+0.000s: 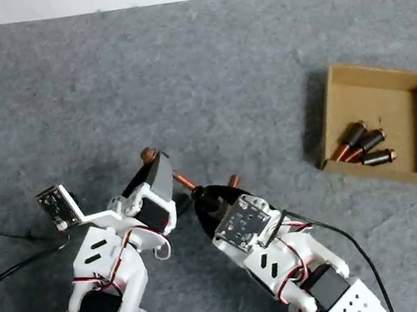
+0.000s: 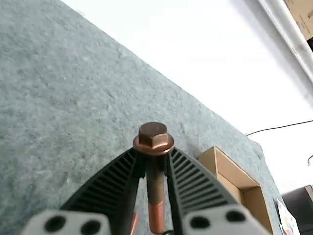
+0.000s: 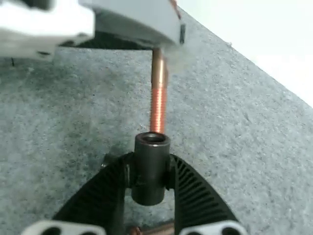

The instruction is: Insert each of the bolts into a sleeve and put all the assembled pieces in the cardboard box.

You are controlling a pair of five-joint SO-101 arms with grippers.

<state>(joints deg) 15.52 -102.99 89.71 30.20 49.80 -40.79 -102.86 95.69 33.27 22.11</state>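
The left claw [image 2: 155,155] clamps a copper bolt [image 2: 154,141] and the right claw [image 3: 149,162] a black sleeve [image 3: 151,147], the bolt's tip at the sleeve's mouth: mid-insertion, I'd say, needing a straight, aligned push.

Cardboard box [image 1: 382,104] near the surface's [image 1: 202,69] right edge, with three assembled pieces [image 1: 363,146] side by side in it along its near wall. Toward the surface's middle, the left pincer [image 2: 155,157] grips a bolt [image 2: 153,139]. Just right of it, the right pincer [image 3: 149,169] grips a sleeve [image 3: 148,185], bolt tip at the sleeve's mouth.
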